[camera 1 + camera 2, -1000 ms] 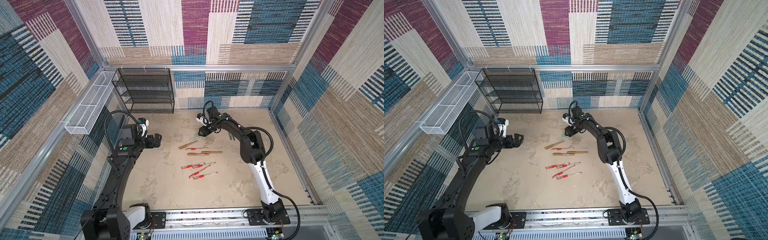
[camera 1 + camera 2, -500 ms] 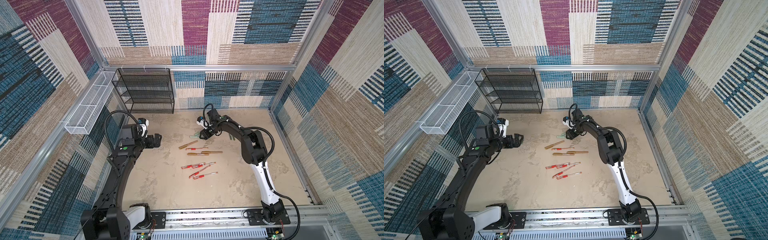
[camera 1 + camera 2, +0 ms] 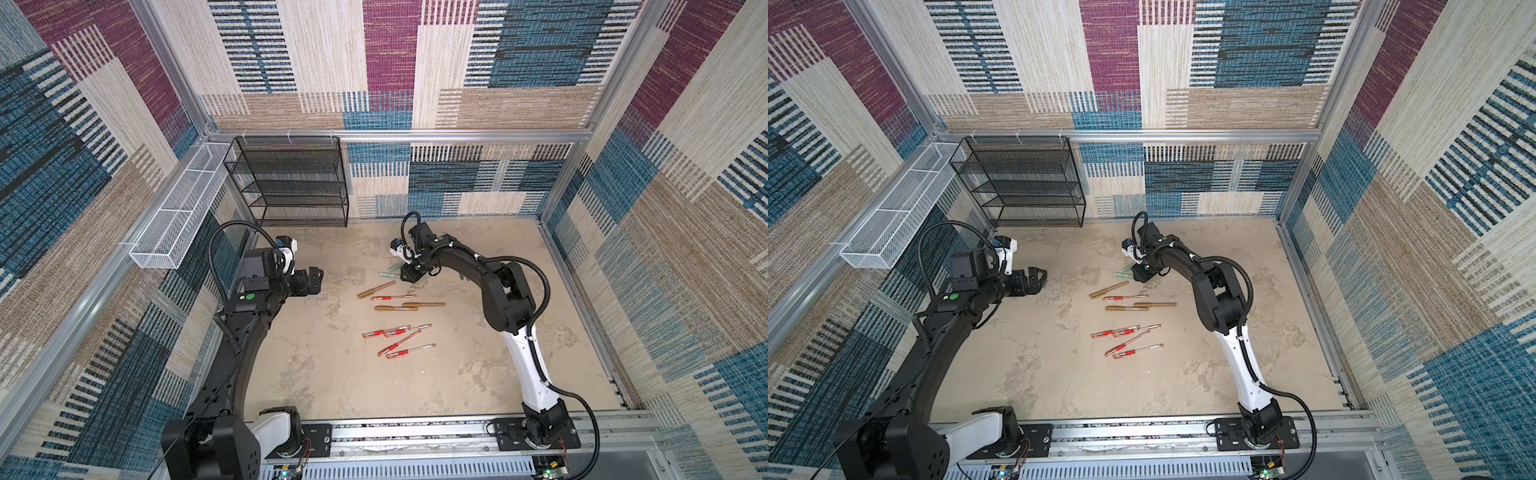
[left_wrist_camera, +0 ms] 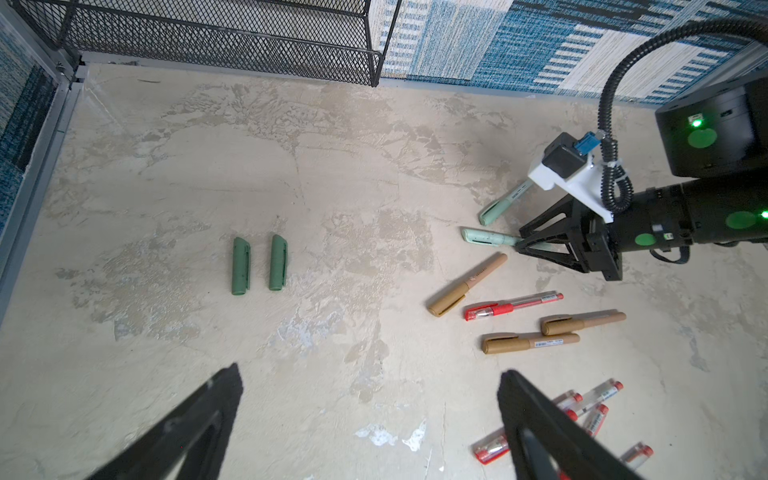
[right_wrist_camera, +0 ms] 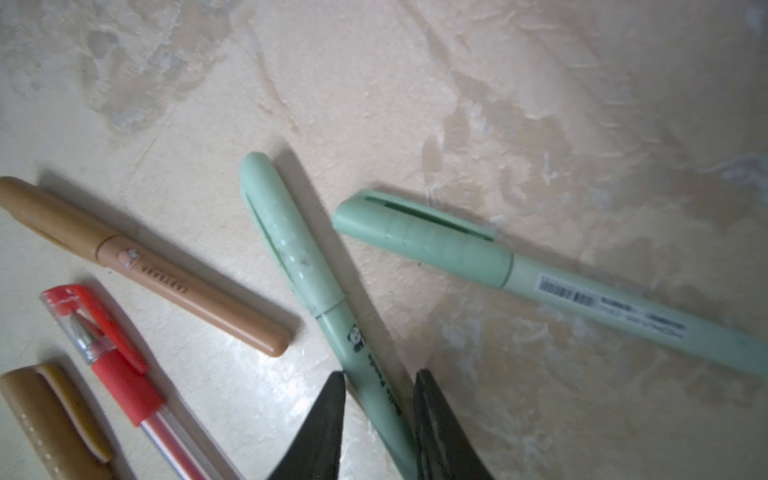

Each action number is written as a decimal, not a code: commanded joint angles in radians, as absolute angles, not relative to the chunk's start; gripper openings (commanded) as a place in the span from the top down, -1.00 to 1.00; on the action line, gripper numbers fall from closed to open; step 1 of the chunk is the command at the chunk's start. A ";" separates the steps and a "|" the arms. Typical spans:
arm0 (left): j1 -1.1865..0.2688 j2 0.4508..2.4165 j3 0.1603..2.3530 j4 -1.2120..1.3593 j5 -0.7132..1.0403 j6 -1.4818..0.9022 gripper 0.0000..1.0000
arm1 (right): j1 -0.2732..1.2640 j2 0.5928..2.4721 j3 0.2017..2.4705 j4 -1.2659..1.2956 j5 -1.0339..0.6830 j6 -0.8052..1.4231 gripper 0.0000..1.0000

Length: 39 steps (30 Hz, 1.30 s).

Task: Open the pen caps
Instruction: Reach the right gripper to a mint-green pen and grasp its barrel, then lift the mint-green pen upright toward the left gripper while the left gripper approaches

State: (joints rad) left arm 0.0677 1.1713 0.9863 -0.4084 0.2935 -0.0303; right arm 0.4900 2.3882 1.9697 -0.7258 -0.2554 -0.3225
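The right jaws, narrow, straddle a green pen [image 5: 345, 332], its cap [image 5: 286, 232] on, grip unclear; the left jaws gape wide over the surface [image 4: 332, 166]; two loose caps [image 4: 241, 266] lie side by side.

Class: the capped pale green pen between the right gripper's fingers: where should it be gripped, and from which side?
Probably the barrel of the pen, from above, fingers across its width: it lies flat on the table, and this leaves the cap free for pulling off.

Patchwork woven walls [image 3: 390, 62] enclose a mottled beige bench [image 3: 332, 374]. A black mesh shelf [image 3: 291, 183] stands at its back-left corner, and a white basket [image 3: 174, 224] hangs along its left edge.
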 commanded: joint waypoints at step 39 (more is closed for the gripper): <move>0.069 1.221 1.023 -0.334 0.703 -0.275 -0.96 | 0.571 1.839 1.334 -0.117 -0.380 0.058 0.85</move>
State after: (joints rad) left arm 0.0696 1.2076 1.0100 -0.3824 0.6140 -0.1925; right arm 0.5606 1.8946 1.3956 -0.3225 -0.3580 -0.0601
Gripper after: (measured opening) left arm 0.984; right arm 0.129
